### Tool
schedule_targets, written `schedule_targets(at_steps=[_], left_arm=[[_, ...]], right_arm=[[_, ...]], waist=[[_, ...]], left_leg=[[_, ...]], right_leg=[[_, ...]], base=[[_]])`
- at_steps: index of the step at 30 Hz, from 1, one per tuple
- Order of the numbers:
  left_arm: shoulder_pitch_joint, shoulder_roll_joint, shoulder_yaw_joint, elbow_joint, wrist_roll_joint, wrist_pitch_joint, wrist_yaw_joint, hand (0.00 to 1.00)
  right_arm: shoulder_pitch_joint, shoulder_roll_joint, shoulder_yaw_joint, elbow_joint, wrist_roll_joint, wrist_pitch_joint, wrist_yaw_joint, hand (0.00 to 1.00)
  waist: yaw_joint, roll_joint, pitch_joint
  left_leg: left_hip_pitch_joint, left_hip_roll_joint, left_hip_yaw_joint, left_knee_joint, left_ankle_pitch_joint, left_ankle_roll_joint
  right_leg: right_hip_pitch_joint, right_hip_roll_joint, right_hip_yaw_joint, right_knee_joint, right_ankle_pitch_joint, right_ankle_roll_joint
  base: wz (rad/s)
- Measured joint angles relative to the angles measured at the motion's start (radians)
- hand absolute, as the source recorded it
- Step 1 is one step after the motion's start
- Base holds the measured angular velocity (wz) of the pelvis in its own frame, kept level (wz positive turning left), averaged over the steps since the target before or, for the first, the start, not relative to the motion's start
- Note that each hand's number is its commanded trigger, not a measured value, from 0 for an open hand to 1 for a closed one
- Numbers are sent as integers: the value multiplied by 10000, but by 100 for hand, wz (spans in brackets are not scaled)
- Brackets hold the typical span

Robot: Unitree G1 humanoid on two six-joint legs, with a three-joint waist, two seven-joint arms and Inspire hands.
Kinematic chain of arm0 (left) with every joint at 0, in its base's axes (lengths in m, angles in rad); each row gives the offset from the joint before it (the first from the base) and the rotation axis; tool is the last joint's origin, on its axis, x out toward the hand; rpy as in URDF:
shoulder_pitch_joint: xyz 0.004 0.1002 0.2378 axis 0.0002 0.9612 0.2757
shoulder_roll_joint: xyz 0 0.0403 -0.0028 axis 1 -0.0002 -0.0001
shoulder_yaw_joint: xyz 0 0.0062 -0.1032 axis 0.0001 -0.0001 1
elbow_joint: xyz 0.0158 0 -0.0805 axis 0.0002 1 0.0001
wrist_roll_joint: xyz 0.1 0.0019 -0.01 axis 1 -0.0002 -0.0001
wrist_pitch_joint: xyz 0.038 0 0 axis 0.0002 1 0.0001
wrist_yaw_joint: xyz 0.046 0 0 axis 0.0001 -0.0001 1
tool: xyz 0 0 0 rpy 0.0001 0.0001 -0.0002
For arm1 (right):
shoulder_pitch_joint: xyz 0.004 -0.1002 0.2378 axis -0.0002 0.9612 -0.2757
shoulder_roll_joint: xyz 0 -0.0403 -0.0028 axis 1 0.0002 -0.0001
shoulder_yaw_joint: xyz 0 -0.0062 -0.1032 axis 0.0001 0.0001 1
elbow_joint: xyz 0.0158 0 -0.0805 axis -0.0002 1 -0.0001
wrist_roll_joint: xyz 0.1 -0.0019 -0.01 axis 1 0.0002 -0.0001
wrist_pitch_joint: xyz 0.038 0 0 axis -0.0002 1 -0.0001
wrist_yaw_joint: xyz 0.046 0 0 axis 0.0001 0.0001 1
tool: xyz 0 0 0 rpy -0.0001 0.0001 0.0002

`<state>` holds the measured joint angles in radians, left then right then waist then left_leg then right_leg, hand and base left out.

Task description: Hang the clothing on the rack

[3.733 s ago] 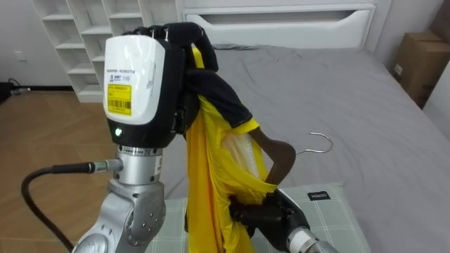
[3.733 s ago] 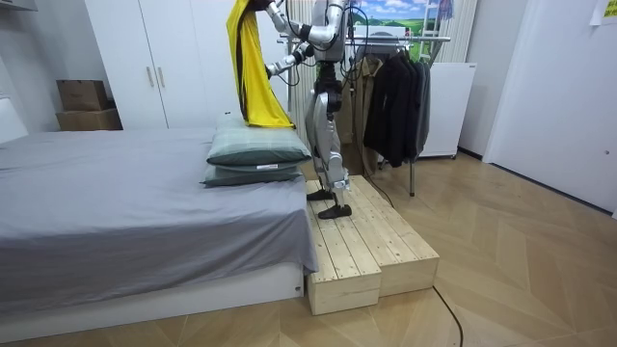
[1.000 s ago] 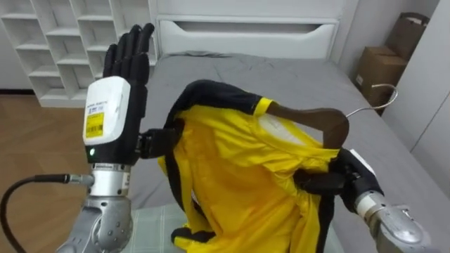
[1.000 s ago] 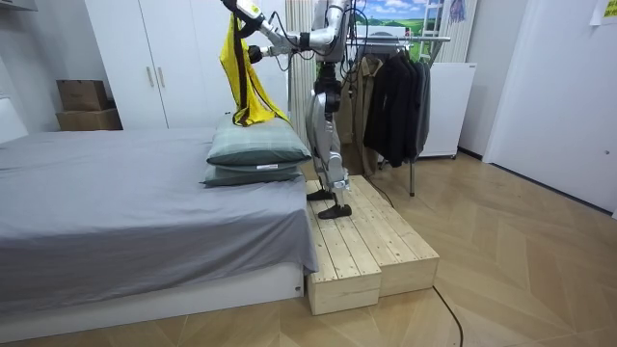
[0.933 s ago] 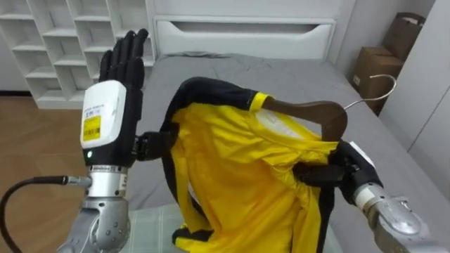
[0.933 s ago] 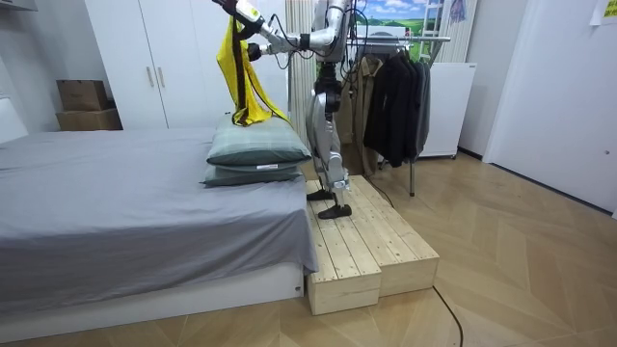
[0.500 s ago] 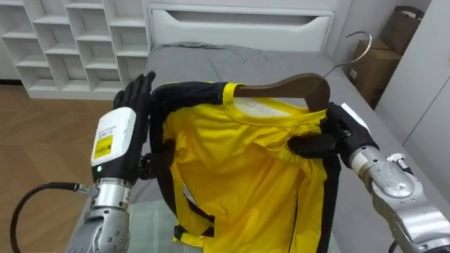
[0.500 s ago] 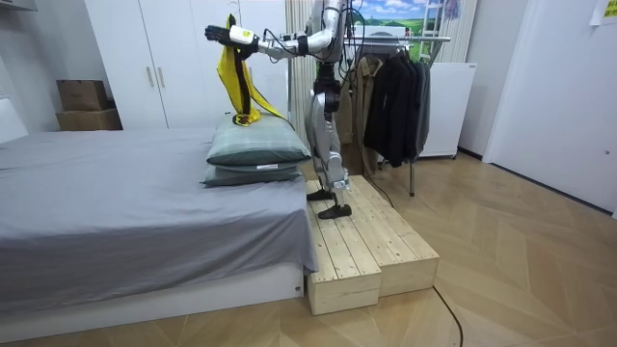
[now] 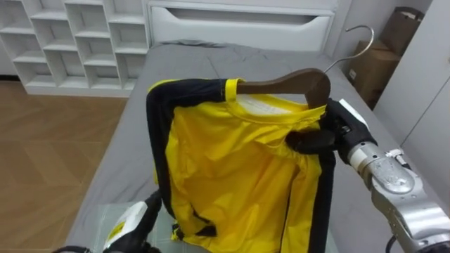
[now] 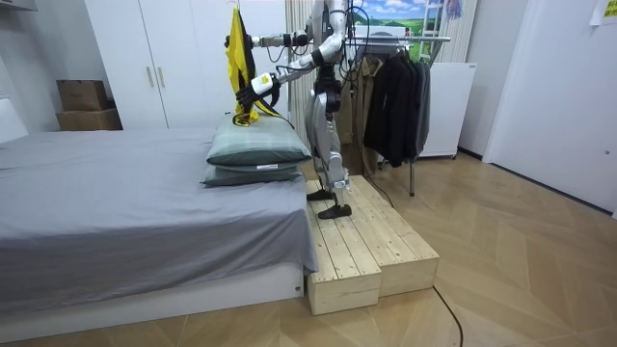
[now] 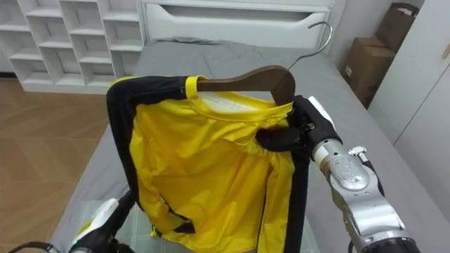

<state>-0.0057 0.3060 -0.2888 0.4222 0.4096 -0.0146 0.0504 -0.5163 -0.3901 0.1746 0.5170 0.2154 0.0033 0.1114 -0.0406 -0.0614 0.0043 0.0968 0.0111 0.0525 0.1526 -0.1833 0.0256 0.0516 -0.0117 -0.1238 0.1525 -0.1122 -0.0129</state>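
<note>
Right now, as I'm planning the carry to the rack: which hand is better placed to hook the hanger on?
Right. The right hand grips the hanger and holds it up with the yellow shirt on it. The left hand is low by the shirt's bottom edge.

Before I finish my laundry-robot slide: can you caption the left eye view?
Right hand grips a wooden hanger carrying a yellow-and-black top above the grey bed.

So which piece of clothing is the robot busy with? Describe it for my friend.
Look above the grey bed, where the robot's right hand grips a wooden hanger. On it hangs a garment, bright yellow with dark edging, unlike the dark clothes on the rack behind the robot.
</note>
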Motion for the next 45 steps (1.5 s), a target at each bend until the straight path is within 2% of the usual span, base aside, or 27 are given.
schedule_targets(at_steps=[4, 7, 13, 19, 23, 28, 33, 36, 38, 45], left_arm=[[42, 23, 6, -1, 34, 0, -571, 0], [43, 40, 20, 5, 457, -1, -825, 0], [102, 266, 40, 465, 732, 0, -1018, 0], [718, 332, 417, 701, 719, 9, -1072, 0], [891, 328, 615, 923, 707, 9, -1085, 0], [903, 311, 680, 1230, 715, 9, -1067, 0], [989, 268, 1036, 1501, 726, 12, -990, 0], [1319, 149, 1605, 1501, 706, -5, -771, 0], [1549, 155, 1795, 1514, 638, -2, -524, 0], [1861, 94, 2097, 1526, 563, -17, -322, 0]], right_arm=[[3, -17, 0, 4, -5, -11, 136, 100], [3, -18, -1, 173, -6, -91, 212, 100], [5, -61, -4, 737, -80, -151, 232, 100], [5, -168, -75, 745, -282, -151, 233, 100], [5, -227, -456, 648, -479, -151, 203, 100], [5, -423, -494, 555, -543, -157, 17, 100], [6, -500, -650, 540, -1150, -157, -143, 100], [265, -647, -1034, -61, -1431, -156, -166, 100], [322, -933, -1141, -431, -1430, -160, -226, 100], [963, -1027, -1982, -1787, -2588, -244, -310, 100]], waist=[[-12, -2, 0], [-2, -2, 1], [-12, 41, 19], [-97, 88, 34], [-84, 89, 33], [-70, 80, 24], [-67, 59, 10], [-54, 60, 10], [-76, 66, 0], [-84, 48, -42]], left_leg=[[-16, -67, -11, 3, 0, 0], [3, -57, -8, 16, 0, 0], [23, -20, -5, 10, 0, 0], [6, -24, -10, -19, -3, 3], [1, -42, -35, -24, -3, 2], [35, -44, -26, -10, -2, 2], [24, -23, -2, 57, -2, 2], [19, -18, 35, 50, -3, 3], [20, -26, 48, 30, -5, 4], [101, -7, 200, -22, -8, 1]], right_leg=[[8, -7, -40, -2, 0, 0], [43, -6, -58, 1, 0, 0], [58, -9, -67, -9, 0, 0], [51, -9, -109, -8, 0, 0], [50, 0, -151, -2, 0, 0], [36, 2, -130, 14, 0, 0], [14, -11, -84, 23, -1, 0], [-9, -9, -32, 17, 0, 1], [-14, -6, -34, 17, 0, 1], [-26, 45, 91, 43, 1, -1]], base=[[2], [0], [0], [2], [2], [0], [-2], [-3], [0], [-6]])
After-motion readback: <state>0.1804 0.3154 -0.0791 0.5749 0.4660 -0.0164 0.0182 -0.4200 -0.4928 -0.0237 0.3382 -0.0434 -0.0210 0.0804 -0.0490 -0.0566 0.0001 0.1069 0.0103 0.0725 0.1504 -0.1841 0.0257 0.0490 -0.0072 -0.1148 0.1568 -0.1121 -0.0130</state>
